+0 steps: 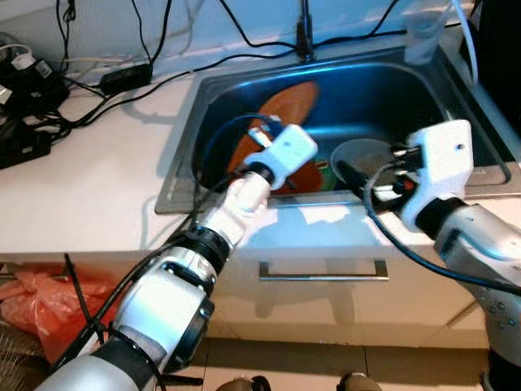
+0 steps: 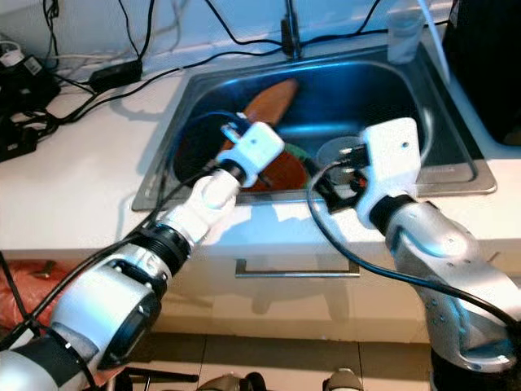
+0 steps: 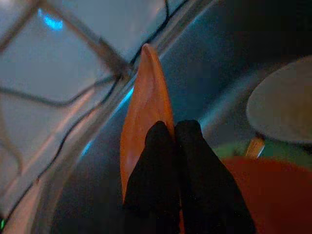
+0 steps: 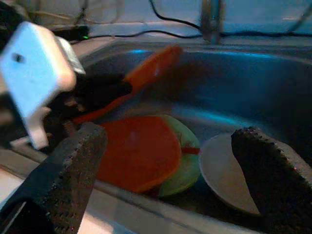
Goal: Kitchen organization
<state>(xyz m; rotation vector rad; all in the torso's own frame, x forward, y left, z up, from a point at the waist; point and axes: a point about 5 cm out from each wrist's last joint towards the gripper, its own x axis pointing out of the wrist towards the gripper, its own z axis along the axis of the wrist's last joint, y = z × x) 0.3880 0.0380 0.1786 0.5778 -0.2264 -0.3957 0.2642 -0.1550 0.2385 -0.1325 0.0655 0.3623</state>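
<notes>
Left gripper (image 3: pixel 173 134) pinched tight on the rim of an orange plate (image 3: pixel 144 117) tilted up inside the sink (image 1: pixel 456 106), right gripper (image 4: pixel 165 161) spread wide just above a grey plate (image 4: pixel 222 170), beside another orange plate (image 4: pixel 139 151) on a green plate (image 4: pixel 187 168).

Head eyes look down on the sink (image 1: pixel 342 81) — wrist cameras peer closely inside it.

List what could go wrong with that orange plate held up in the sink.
1. The left gripper pinches the tilted orange plate only at its rim, so it may slip and drop onto the plates below.
2. The open right gripper hangs close by over the sink; the arms could collide.
</notes>
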